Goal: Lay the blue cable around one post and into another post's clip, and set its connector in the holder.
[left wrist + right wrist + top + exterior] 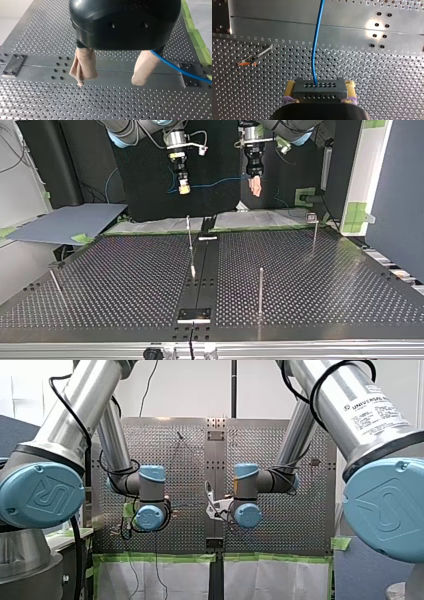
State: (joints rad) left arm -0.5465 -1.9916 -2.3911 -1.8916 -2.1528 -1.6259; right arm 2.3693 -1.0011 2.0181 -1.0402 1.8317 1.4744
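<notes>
My right gripper (320, 86) clamps the dark grey perforated block connector (320, 92) between its yellow pads (291, 86), so the thin blue cable (315, 50) leaves straight ahead of them. My left gripper (109, 81) holds nothing. Its beige-padded fingers (84, 63) are wide apart and the cable passes just in front of one finger, probably ready for guiding.

The blue cable (215, 183) is hanging in the air beyond the far edge of the table (325, 285) in the top view, stretching nearly level between the two grippers. One end is running into the connector (319, 92), a dark grey block with two rows of small holes, which is sitting clamped between the yellow pads of my right gripper (320, 86). The cable is passing just beside one beige pad of my left gripper (109, 81), whose fingers are standing apart. Thin metal posts (260, 290) are standing on the table, well apart from the cable.
</notes>
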